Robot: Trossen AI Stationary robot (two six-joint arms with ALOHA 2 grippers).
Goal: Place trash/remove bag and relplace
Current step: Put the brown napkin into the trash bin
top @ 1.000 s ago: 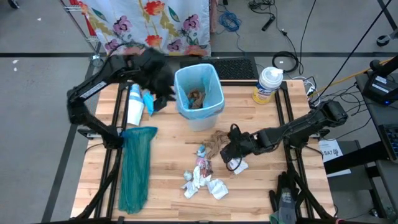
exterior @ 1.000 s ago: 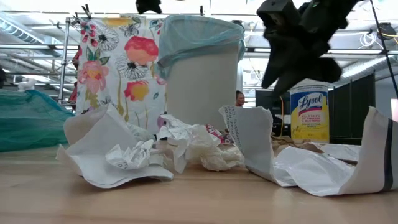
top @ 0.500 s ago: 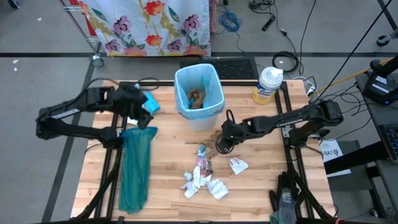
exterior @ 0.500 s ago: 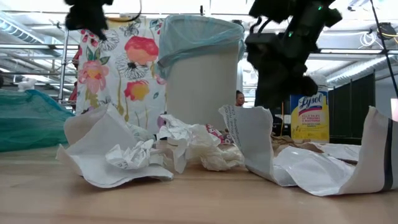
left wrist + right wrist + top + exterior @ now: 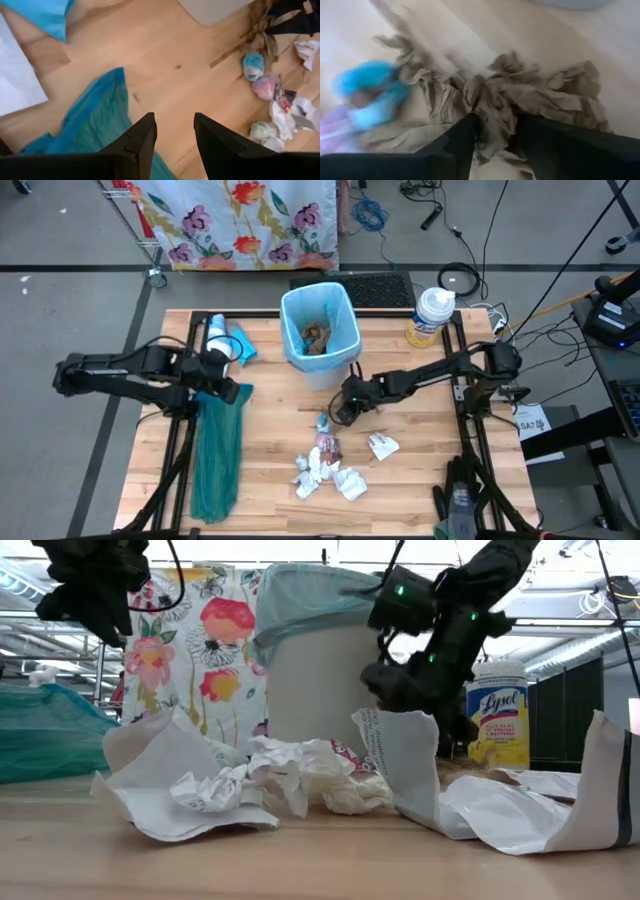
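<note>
Right wrist view: right gripper (image 5: 492, 131) is closing on crumpled brown paper (image 5: 520, 97) between its fingers. Trash-loading step; next, carry it over the white bin (image 5: 320, 330). Left gripper (image 5: 173, 137) open, empty.

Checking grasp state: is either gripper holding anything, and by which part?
Right gripper holds nothing yet; it is closing on the crumpled brown paper near its middle. Left gripper is open, holding nothing.

Your high view looks straight down on the bin (image 5: 320, 330); your low view faces it level, sharing it.
</note>
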